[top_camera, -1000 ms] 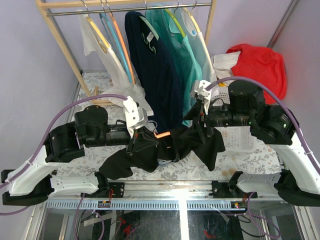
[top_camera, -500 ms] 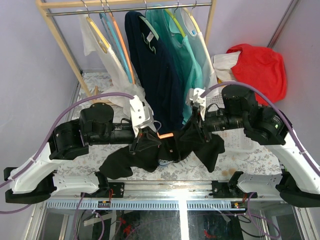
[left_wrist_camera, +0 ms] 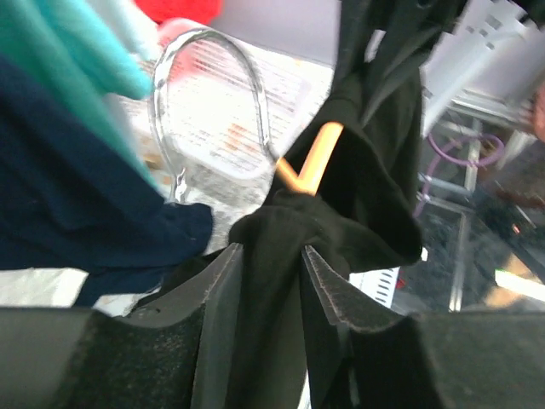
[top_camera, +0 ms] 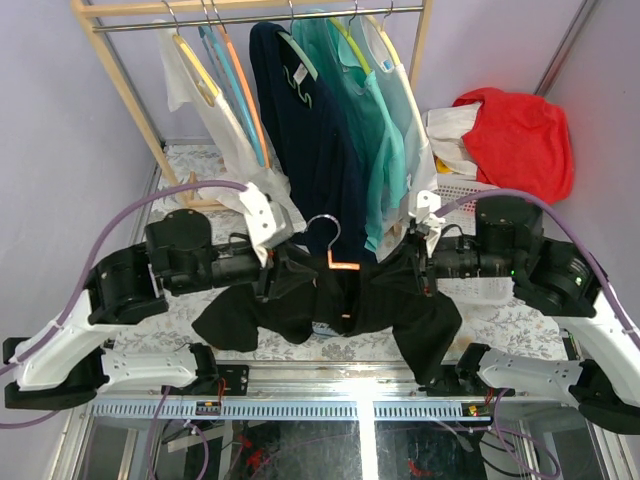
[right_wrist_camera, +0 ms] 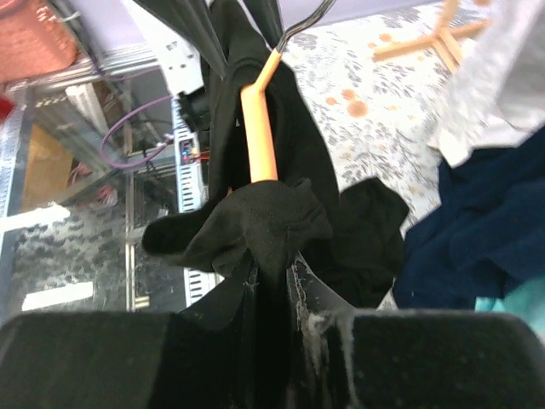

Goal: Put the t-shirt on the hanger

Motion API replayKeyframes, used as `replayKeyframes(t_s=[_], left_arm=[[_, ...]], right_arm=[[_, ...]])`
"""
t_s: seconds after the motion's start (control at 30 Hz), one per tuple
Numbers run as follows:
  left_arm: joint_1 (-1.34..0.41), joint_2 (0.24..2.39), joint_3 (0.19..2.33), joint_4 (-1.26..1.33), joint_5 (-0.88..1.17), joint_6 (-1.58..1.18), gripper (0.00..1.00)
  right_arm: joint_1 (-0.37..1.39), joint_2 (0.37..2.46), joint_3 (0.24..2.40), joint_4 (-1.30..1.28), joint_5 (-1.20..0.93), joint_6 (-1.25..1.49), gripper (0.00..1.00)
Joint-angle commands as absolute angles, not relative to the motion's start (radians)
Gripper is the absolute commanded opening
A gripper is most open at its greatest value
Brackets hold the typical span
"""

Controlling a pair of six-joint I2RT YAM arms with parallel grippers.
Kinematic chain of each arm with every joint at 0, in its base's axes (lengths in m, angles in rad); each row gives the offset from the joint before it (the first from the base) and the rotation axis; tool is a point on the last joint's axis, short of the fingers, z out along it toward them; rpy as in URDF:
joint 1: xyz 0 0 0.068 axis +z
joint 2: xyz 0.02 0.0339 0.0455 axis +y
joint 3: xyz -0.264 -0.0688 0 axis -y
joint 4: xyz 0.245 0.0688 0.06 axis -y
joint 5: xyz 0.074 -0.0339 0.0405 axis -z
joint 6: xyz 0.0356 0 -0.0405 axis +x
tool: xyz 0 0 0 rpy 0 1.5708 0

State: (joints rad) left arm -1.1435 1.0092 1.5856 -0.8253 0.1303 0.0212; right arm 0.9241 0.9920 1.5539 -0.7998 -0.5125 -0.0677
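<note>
If left grip loosens, t-shirt: left side sags but stays on hanger.
Left end effector: narrow gap, pinching t-shirt.
Right end effector: nearly closed, pinching t-shirt.

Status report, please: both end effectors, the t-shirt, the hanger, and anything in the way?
Both shut on the t-shirt: left end effector, right end effector. Cloth partly over the hanger, hook sticking out. Close behind it: navy shirt.

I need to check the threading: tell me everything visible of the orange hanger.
The hanger is thin, orange, plastic-looking, with a silver wire hook sticking out free. Only short orange stretches show; the rest lies inside the t-shirt, which wraps it. Left tool and right tool pinch shirt fabric beside it.
</note>
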Motion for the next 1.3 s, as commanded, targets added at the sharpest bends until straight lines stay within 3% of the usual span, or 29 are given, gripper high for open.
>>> replayKeyframes(t_s=[0.0, 0.5, 0.7, 1.03, 1.2, 1.27], left_arm=[[-1.134, 0.93, 1.597, -0.769, -0.018, 0.011, 0.34], [-1.133, 0.776, 1.48, -0.843, -0.298, -0.101, 0.41], [-1.133, 0.706, 1.398, -0.851, -0.423, -0.144, 0.6], [-1.133, 0.711, 1.265, -0.709, -0.472, -0.059, 0.8], [-1.133, 0.754, 1.26, -0.659, -0.451, -0.022, 0.81], [-1.132, 0.755, 1.262, -0.65, -0.436, -0.014, 0.71]], right_arm=[[0.905, 0.927, 1.561, -0.771, -0.349, 0.039, 0.0], [0.905, 0.853, 1.637, -0.816, -0.141, 0.04, 0.0], [0.905, 0.802, 1.675, -0.812, -0.14, 0.048, 0.0], [0.905, 0.773, 1.7, -0.815, -0.235, 0.061, 0.0], [0.905, 0.766, 1.69, -0.816, -0.239, 0.063, 0.0], [0.905, 0.765, 1.689, -0.815, -0.232, 0.063, 0.0]])
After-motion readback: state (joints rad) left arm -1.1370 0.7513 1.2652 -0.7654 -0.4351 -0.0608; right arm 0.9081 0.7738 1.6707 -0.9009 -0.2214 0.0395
